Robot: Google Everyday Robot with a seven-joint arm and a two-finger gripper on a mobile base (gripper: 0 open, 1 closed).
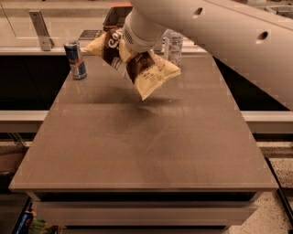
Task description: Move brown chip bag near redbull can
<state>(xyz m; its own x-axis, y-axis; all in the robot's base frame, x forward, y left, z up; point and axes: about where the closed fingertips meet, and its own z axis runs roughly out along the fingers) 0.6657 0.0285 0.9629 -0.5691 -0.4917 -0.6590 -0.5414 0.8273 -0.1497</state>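
The brown chip bag, dark brown in the middle with pale yellow ends, hangs tilted in the air above the far part of the table. My gripper is shut on its middle, at the end of the big white arm that comes in from the upper right. The redbull can, blue and silver, stands upright near the table's far left corner, a little to the left of the bag. The bag's left end is close to the can but apart from it.
A clear plastic water bottle stands behind the bag at the far edge, partly hidden by the arm. The brown table stretches toward me. A counter with a metal bracket and a dark tray lies beyond.
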